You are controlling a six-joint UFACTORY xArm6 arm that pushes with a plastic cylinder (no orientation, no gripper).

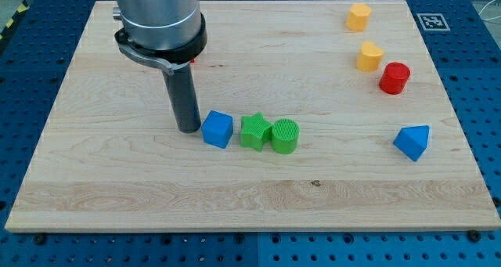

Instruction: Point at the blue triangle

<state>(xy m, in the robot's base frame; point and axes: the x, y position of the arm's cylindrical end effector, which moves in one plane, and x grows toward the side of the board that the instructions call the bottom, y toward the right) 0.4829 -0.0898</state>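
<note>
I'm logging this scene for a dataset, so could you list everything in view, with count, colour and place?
board: 1, light wood, fills most of the view
blue cube: 1, blue, left of centre, just right of my tip
green star: 1, green, centre, right of the blue cube, against the green cylinder
green cylinder: 1, green, centre, right of the star
blue triangle: 1, blue, the view's right, apart from the rest
red cylinder: 1, red, upper right
yellow blocks: 2, yellow, upper right, one near the top edge, one below it, beside the red cylinder
marker tag: 1, black and white, board's top right corner
my tip: 1, dark rod, close beside the blue cube's left side, far from the blue triangle
</note>
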